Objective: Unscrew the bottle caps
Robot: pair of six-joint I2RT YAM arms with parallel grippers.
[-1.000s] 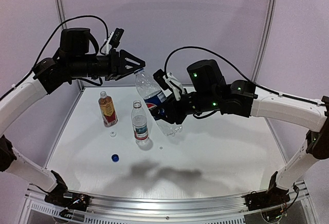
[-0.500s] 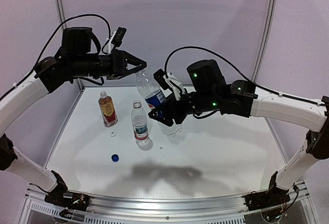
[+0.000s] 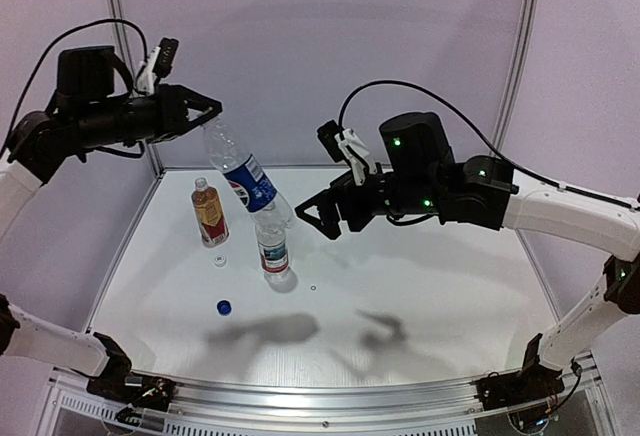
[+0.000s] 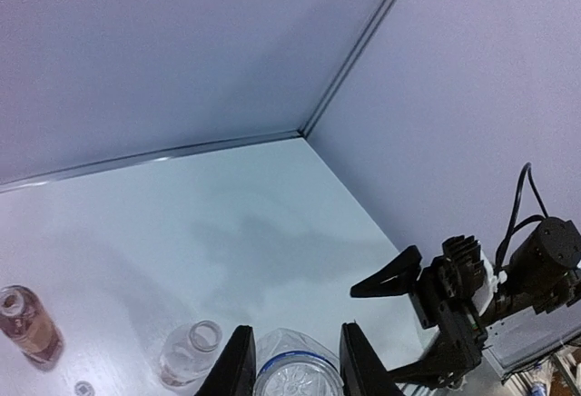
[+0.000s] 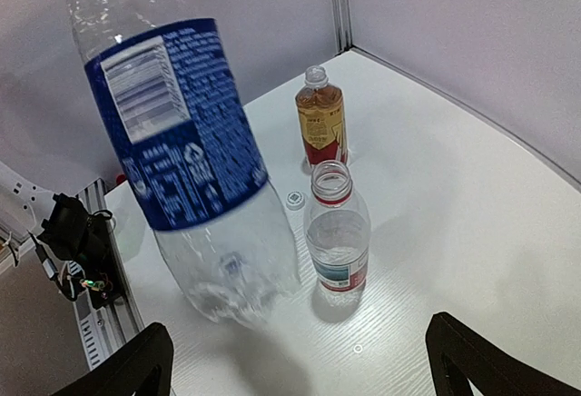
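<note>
1. Blue-label bottle (image 3: 243, 181) hangs in the air from the left gripper (image 3: 205, 114), which is clamped on its neck end. That end is hidden between the fingers, so I cannot tell whether a cap sits on it.
2. From the left wrist, the two fingers (image 4: 238, 364) flank the clear plastic of the blue-label bottle (image 4: 298, 378).
3. It is tilted, base down and toward the right arm, lifted clear of the bench (image 3: 450, 286).
4. Right gripper (image 3: 315, 218) is spread wide with nothing in it, near the base of the blue-label bottle but apart from it. Its fingertips (image 5: 136, 364) stand far apart at the lower corners of the right wrist view.
5. Below the hanging base, the red-white label bottle (image 3: 271, 241) stands upright on the bench with its neck open and a red ring around it.
6. To its left and a little farther back, the amber bottle (image 3: 209, 214) stands upright, also uncapped.
7. A white cap (image 3: 219, 260) lies on the bench just in front of the amber bottle.
8. A blue cap (image 3: 224, 307) lies nearer the arm bases, apart from all the bottles.
</note>
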